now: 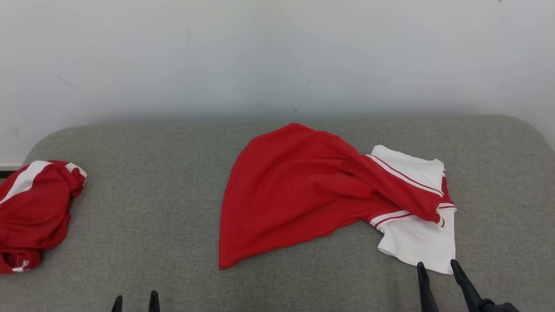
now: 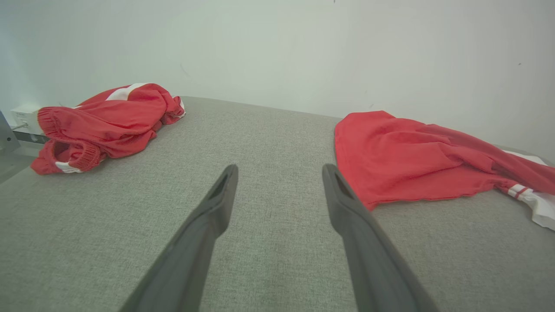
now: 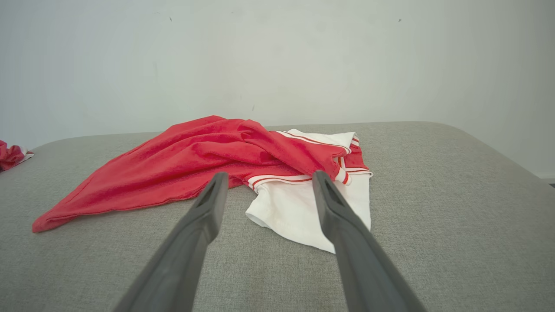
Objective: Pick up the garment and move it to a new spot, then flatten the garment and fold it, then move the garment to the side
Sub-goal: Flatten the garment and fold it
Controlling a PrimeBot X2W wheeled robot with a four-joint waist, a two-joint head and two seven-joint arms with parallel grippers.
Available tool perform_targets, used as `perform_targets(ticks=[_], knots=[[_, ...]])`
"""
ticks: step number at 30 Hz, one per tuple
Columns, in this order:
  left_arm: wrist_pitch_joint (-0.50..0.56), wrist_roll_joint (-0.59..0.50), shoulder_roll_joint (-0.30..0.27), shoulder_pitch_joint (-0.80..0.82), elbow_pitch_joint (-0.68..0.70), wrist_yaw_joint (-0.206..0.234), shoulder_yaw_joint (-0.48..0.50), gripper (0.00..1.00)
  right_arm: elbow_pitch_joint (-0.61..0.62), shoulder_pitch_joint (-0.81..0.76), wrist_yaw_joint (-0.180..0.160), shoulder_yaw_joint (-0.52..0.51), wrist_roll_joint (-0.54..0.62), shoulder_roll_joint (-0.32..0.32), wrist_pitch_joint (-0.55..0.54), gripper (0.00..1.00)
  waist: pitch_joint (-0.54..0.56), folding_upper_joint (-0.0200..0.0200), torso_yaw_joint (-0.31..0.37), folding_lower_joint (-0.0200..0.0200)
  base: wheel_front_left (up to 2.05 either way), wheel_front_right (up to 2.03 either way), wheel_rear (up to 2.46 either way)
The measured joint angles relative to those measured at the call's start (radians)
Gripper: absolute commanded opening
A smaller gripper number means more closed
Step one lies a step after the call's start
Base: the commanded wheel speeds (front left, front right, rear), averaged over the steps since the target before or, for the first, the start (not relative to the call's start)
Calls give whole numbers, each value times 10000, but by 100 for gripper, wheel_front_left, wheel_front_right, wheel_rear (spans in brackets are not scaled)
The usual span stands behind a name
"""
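Evidently pickup is pending: left gripper (image 1: pixel 135 297) and right gripper (image 1: pixel 437 262) spread, empty. The red-and-white jersey (image 1: pixel 295 190) lies just beyond the right fingertips (image 1: pixel 420 266); advance, pinch its white edge (image 1: pixel 416 253).

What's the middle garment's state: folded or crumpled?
Crumpled, not folded. The garment lies in a loose heap, red cloth bunched in ridges over its white part, on the grey surface.

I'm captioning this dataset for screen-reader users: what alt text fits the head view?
A crumpled red-and-white garment lies on a grey padded surface, the open right tool by its white corner. A second red garment is bunched at left; the left tool is open.
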State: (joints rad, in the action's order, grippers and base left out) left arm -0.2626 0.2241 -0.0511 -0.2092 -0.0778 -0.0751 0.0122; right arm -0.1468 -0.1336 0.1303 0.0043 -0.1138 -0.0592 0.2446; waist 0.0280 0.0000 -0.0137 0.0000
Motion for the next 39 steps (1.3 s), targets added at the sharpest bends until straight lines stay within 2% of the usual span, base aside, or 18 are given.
perform_targets(ticks=[5, 12, 15, 20, 24, 27, 34, 39], knots=[[0, -33, 0, 70, -19, -50, -31, 100, 109, 0, 0, 21, -12, 15, -4, 100, -25, 0, 32, 1, 0, 0, 0], [0, -8, -2, 86, -63, -48, -244, 100, -10, 148, 0, -593, -121, 59, -443, 100, -121, 0, 83, 1, 0, 0, 0], [0, 134, -2, 291, -479, -128, -596, 100, -232, 484, 0, -1011, -535, 71, -1342, 100, -217, 0, 105, 0, 0, 0, 0], [265, 176, 12, 1648, -2410, -391, -1490, 100, -625, 1451, 0, -1931, -694, 82, -3446, 100, -519, 0, 124, 1, 0, 0, 0], [884, 439, 15, 3325, -3478, -401, -1772, 100, -1039, 2605, 0, -2539, -629, 75, -4798, 100, -908, 1, 162, 3, 0, 0, 0], [1503, 823, 2, 4175, -4295, -203, -1956, 100, -1638, 3298, 0, -2876, -454, 81, -5827, 100, -1212, 1, 214, 3, 0, 0, 0], [2042, 1910, 13, 5141, -5227, 58, -2623, 100, -2489, 4259, 0, -2964, -82, 86, -6596, 100, -1866, 2, 357, 3, 0, 0, 0], [2190, 1969, 4, 5472, -5641, 324, -2966, 100, -3022, 4486, 0, -2949, 176, 82, -6761, 100, -2184, 1, 409, 3, 0, 0, 0]])
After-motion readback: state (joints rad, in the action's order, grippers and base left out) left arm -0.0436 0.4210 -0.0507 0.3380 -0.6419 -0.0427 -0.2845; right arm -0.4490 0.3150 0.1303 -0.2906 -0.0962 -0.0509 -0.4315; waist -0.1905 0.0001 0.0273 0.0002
